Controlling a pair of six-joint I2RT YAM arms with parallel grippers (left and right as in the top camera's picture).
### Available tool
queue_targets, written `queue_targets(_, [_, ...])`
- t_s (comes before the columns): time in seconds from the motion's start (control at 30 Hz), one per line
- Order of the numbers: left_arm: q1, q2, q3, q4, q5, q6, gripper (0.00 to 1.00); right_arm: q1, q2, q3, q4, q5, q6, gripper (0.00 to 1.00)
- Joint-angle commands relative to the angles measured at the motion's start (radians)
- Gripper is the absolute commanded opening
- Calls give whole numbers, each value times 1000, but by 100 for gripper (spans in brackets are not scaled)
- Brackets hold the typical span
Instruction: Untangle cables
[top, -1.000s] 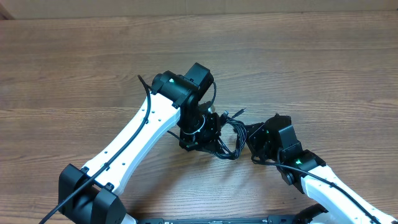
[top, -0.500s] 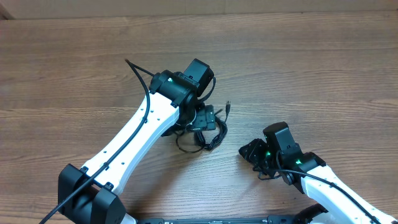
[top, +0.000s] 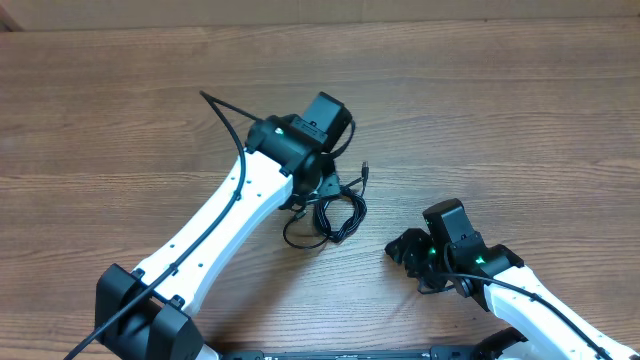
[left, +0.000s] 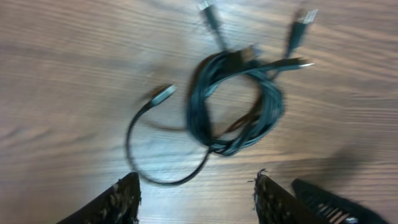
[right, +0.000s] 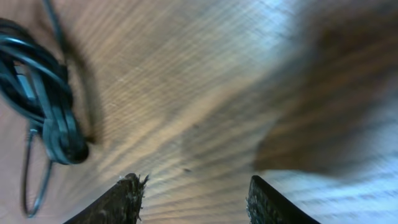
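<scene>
Left pincer (left: 194, 185) above coiled black cables (left: 272, 107)

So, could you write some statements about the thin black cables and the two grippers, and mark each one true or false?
1. The thin black cables lie in one tangled bundle on the brown wooden table. True.
2. The left gripper is clamped on the bundle. False: its jaws stand open with nothing between them.
3. The right gripper is open and empty. True.
4. The right gripper touches the cables. False: bare table lies between them.
</scene>
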Motion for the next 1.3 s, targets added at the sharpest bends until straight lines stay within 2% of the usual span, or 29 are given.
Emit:
queue_targets(0.0, [-48, 3, -2, 64, -16, 70, 64, -22, -12, 7, -39, -1, -23, 54])
queue_targets(0.13, [-99, 66, -2, 154, -18, 167, 72, -73, -87, 9, -124, -1, -36, 54])
queue_targets(0.23, [-126, 135, -2, 192, -31, 164, 60, -119, -175, 9, -203, 0, -36, 54])
queue_targets(0.37, [-150, 248, -2, 248, -31, 143, 53, -162, -286, 8, -281, 12, -82, 54])
queue_targets(0.6, [-156, 393, -2, 311, -31, 32, 47, -169, -364, 8, -352, 34, -84, 57])
queue_targets(0.7, [-158, 434, -2, 314, -29, 6, 31, -169, -364, 8, -353, 34, -84, 60])
queue_targets(0.73, [-159, 442, -2, 316, -29, 3, 12, -169, -364, 8, -352, 34, -84, 61])
queue_targets(0.77, [-159, 447, -2, 318, -30, 3, 4, -169, -364, 8, -353, 37, -84, 63])
queue_targets(0.83, [-157, 446, 2, 318, -33, 8, 4, -169, -364, 8, -353, 38, -84, 72])
queue_targets(0.97, [-117, 412, 117, 200, -9, 4, 4, -169, -364, 7, -354, 38, -84, 99])
queue_targets(1.13, [-56, 341, 283, 73, 70, -73, 4, -169, -364, 6, -365, 37, -84, 100])
queue_targets(1.27, [-6, 266, 330, 15, 140, -274, 4, -169, -364, 6, -368, 37, -84, 100])
